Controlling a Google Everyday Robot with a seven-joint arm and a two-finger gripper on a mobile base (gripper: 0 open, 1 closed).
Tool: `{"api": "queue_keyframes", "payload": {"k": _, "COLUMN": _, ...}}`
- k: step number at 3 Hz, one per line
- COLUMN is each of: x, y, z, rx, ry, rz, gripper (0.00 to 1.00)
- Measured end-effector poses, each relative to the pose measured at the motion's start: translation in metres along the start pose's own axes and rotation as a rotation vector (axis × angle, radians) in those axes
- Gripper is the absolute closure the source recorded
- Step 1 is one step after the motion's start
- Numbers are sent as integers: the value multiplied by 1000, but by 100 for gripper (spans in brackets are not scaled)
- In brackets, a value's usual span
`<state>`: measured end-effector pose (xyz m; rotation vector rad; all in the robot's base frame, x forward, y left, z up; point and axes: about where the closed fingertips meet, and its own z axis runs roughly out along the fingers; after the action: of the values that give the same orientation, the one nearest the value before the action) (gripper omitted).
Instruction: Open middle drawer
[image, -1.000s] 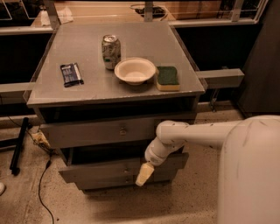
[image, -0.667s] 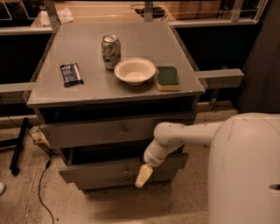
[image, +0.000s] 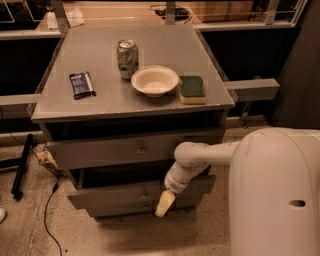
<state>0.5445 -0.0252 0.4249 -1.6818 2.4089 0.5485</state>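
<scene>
The middle drawer (image: 110, 195) is the long, low grey front under the top drawer, and it stands out a little from the cabinet. My gripper (image: 164, 202), with a pale yellow tip, hangs down from the white wrist (image: 179, 179) right in front of the middle drawer's centre, reaching over its lower edge. The drawer's knob is visible just left of the gripper tip. The taller top drawer (image: 100, 151) shows its round knob (image: 141, 149). The short bottom drawer (image: 120, 210) sits just below.
On the cabinet top (image: 100, 100) are a soda can (image: 127, 58), a white bowl (image: 154, 80), a green sponge (image: 192, 89) and a dark snack packet (image: 81, 84). My bulky white arm housing (image: 275, 195) fills the lower right. Cables (image: 47, 200) and a black stand leg (image: 22, 165) lie on the floor at left.
The gripper stays at the middle drawer's centre, almost unmoved. The white arm housing at the right has spread further left into view.
</scene>
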Motion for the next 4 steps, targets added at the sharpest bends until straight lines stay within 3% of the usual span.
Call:
{"api": "queue_keyframes", "payload": {"k": 3, "x": 2, "y": 15, "z": -10, "rx": -20, "ry": -9, "rz": 0, "gripper": 0}}
{"api": "queue_keyframes", "payload": {"k": 4, "x": 10, "y": 36, "z": -17, "rx": -45, "ry": -21, "rz": 1, "gripper": 0}}
